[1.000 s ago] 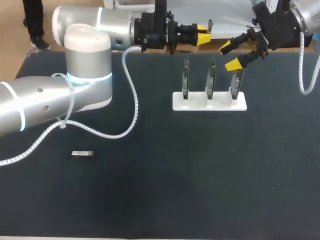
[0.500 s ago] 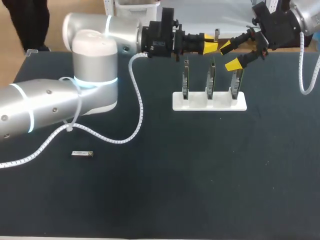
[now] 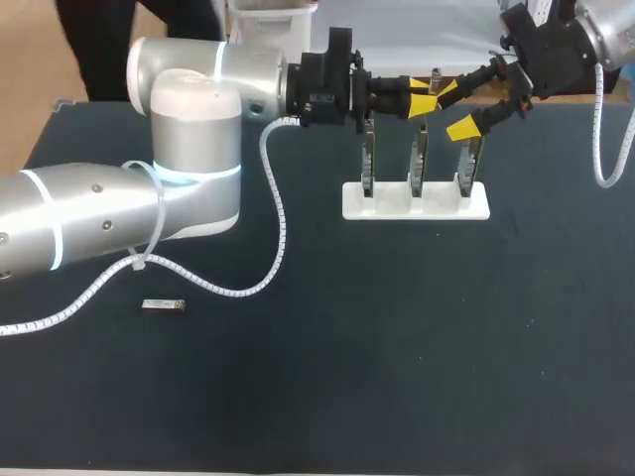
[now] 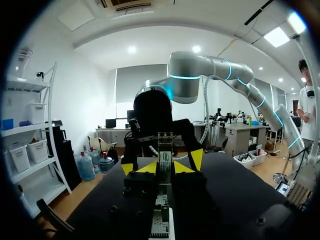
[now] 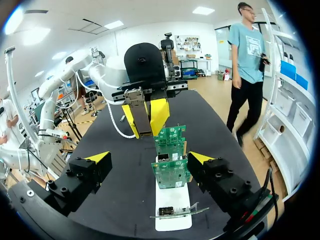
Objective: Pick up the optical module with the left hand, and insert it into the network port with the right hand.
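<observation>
My left gripper (image 3: pixel 425 97) hangs above the middle card of the rack, shut on a small grey optical module (image 3: pixel 435 76) that sticks out past its yellow tips. In the left wrist view the module (image 4: pixel 165 156) stands upright between the fingertips (image 4: pixel 150 168). My right gripper (image 3: pixel 455 109) is open just right of it, above the right-hand card. From the right wrist view, the left gripper (image 5: pixel 144 117) and its module (image 5: pixel 141 120) sit ahead of the open right gripper (image 5: pixel 149 159). The green network cards (image 5: pixel 171 172) stand below, between the right fingers.
A white stand (image 3: pixel 417 203) holds three upright network cards (image 3: pixel 419 159) at the back middle of the dark table. A second optical module (image 3: pixel 164 305) lies flat on the table at the left front. My left arm's cable (image 3: pixel 273 208) loops over the table.
My left arm has moved slightly right with the module, to above the rack's middle card, close to the right gripper's tips. The right arm has stayed still.
</observation>
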`<action>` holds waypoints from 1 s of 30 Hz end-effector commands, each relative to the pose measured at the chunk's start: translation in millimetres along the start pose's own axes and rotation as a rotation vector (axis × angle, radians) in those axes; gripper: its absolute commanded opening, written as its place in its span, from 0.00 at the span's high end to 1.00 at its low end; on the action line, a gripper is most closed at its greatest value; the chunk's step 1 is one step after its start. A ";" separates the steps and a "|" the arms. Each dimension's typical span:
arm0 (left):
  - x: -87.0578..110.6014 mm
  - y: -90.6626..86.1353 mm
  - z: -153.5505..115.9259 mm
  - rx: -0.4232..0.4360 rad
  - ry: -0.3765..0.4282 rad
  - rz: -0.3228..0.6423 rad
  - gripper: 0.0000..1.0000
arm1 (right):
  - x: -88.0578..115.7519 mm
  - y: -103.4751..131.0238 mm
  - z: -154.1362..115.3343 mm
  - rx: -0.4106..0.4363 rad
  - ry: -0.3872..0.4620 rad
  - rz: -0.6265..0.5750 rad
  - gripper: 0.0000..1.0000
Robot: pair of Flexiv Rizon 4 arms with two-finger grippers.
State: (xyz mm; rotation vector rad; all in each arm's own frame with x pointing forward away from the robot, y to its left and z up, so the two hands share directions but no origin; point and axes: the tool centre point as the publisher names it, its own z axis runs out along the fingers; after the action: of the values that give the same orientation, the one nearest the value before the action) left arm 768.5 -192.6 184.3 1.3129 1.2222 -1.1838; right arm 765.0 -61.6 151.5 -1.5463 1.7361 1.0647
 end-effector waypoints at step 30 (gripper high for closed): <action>15.9 8.2 3.4 -0.003 -0.005 -0.045 1.00 | 0.1 2.8 -0.1 0.007 0.000 -0.001 0.00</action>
State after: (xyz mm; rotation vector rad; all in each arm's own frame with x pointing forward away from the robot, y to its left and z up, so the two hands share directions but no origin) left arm 771.9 -192.7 170.2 1.2783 1.2589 -1.2085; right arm 765.0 -61.6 151.5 -1.5462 1.7361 1.0647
